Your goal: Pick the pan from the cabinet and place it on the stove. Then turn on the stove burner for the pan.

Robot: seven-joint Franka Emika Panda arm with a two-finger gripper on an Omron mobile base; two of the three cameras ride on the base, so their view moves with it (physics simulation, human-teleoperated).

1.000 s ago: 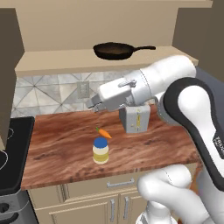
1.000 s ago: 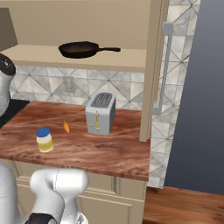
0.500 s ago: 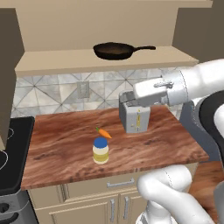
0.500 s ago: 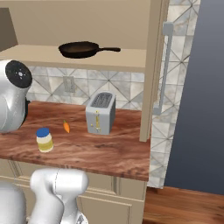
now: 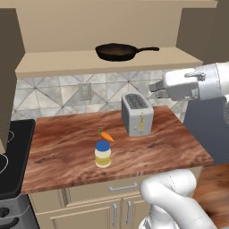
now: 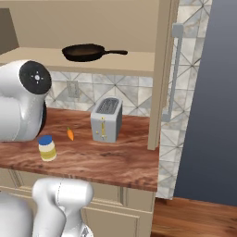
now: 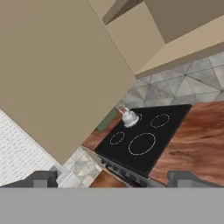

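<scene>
The pan point(image 5: 117, 52) sits on the open shelf of the cabinet point(image 5: 107, 61), high above the wooden surface point(image 5: 147, 147), and nothing is touching it yet. So the job right now is to get the arm up to the pan. The tool point(image 7: 113, 179) is wide open and holds nothing. In the hand view it looks toward the stove point(image 7: 148, 138) and the little kettle point(image 7: 129, 117) on it, so it is facing away from the pan. I think the arm has to swing around and lift up to the shelf first. The pan lies flat with its round bowl facing up. Its long thin handle point(image 5: 145, 48) runs sideways along the shelf, pointing away from the stove and toward the far end of the shelf, so the long way of the pan runs along the shelf. A good grab would likely be on the handle, with the two fingers point(image 7: 41, 178) closing across it, one on each side. The arm should come in level and slowly, so it does not bump the shelf edge. It should also stay up above the toaster point(image 5: 137, 114), the carrot point(image 5: 105, 135) and the small jar point(image 5: 103, 153) standing below.
</scene>
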